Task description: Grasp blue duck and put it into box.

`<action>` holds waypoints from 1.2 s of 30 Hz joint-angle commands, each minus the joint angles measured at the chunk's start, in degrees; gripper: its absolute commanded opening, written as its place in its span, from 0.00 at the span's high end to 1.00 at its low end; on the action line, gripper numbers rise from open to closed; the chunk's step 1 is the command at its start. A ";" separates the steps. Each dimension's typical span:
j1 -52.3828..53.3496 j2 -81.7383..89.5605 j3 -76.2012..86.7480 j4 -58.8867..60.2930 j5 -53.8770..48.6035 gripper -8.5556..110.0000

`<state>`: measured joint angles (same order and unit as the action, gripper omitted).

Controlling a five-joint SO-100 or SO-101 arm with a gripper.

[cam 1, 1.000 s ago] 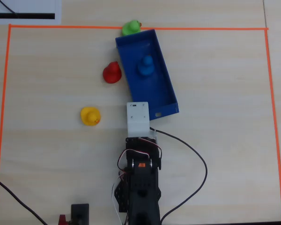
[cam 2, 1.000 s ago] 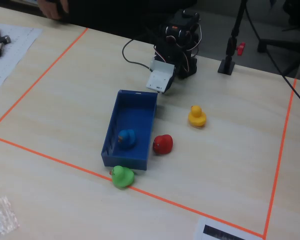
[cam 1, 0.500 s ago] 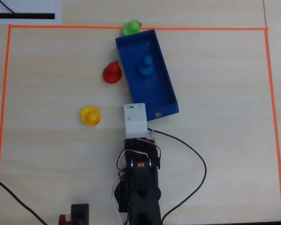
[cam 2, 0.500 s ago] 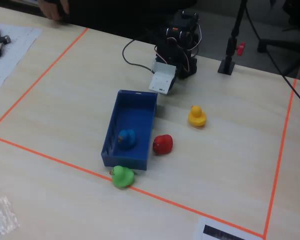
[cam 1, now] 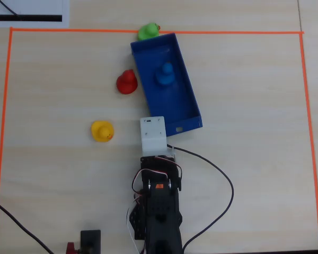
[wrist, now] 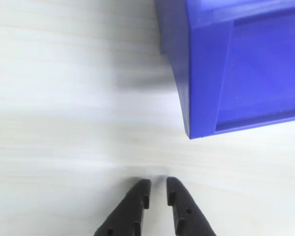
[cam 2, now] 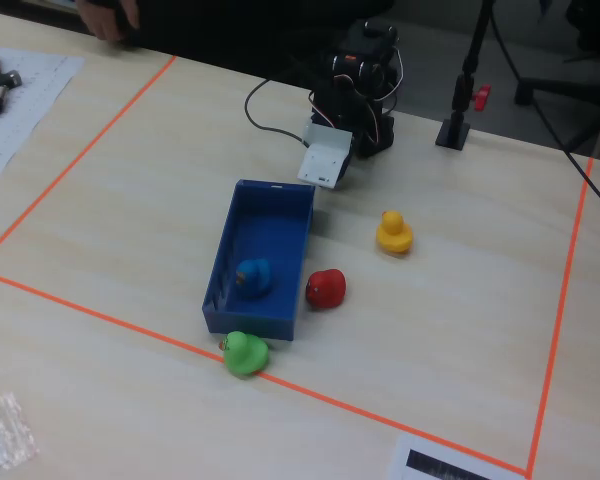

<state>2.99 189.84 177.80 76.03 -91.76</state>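
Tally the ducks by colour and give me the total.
Blue duck, in the box: 1
Red duck: 1
Yellow duck: 1
Green duck: 1
Total: 4 ducks

1. Even, bright light falls on the pale wooden table [cam 1: 244, 159], and shadows there are faint.
2. In the wrist view, the long dark-blue plastic box [wrist: 246, 69] is soft-focused and casts a blurred grey shadow leftward.
3. The fixed view looks slightly dimmer.
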 commanded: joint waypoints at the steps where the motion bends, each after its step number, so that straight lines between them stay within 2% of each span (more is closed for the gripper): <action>1: -0.53 -0.18 0.44 1.05 0.09 0.93; 8: -4.66 -0.09 0.44 1.05 0.18 0.93; 36: -2.90 -0.09 0.44 1.05 0.18 0.92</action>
